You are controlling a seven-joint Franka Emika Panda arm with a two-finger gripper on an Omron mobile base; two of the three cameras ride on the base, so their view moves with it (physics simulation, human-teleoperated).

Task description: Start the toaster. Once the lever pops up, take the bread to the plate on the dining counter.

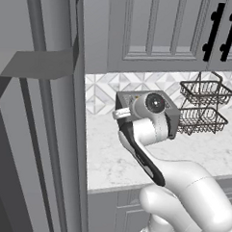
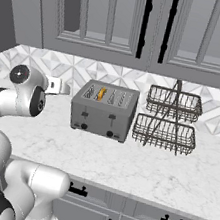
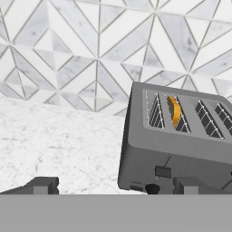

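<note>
Gripper (image 3: 113, 186) spread wide and empty, the lever (image 3: 163, 171) sits low right of centre, just above the fingertips on the toaster (image 3: 181, 136).

Kitchen, marble counter (image 2: 124, 160), toaster (image 2: 103, 110), grey cabinets (image 2: 112, 16)
</note>
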